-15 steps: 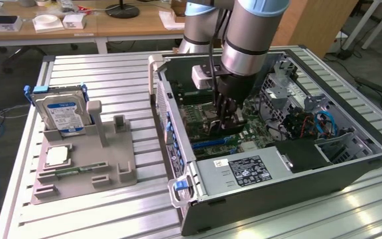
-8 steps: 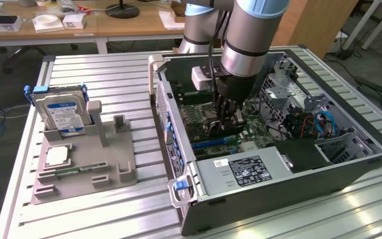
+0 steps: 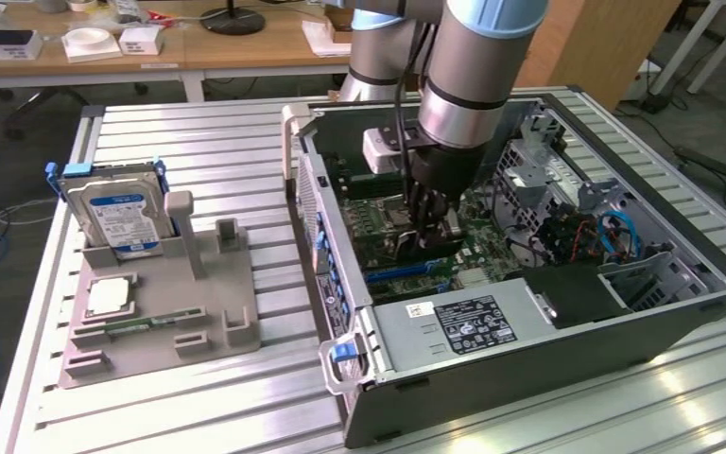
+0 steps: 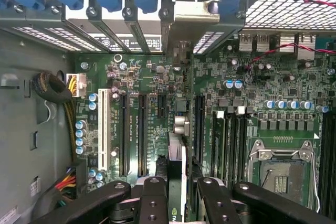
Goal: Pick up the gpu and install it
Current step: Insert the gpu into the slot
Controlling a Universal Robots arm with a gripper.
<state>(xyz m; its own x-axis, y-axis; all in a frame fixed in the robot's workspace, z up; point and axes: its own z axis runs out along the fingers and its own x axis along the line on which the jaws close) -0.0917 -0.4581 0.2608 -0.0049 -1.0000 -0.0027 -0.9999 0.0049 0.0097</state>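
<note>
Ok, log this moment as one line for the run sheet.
hand: shut on gpu | position: inside open PC case, card edge-on above motherboard slots | parts tray: hard drive upright

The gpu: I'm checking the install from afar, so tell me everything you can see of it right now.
The gpu, a thin green circuit card with a black cooler face, stands on edge between the black fingers of the end effector, which grip it from both sides. Its silver metal end bracket sits against the case's rear slot openings. The card hangs over the green motherboard, in line with a long black expansion slot; whether it is fully seated cannot be told. In the exterior view it sits inside the open case.
</note>
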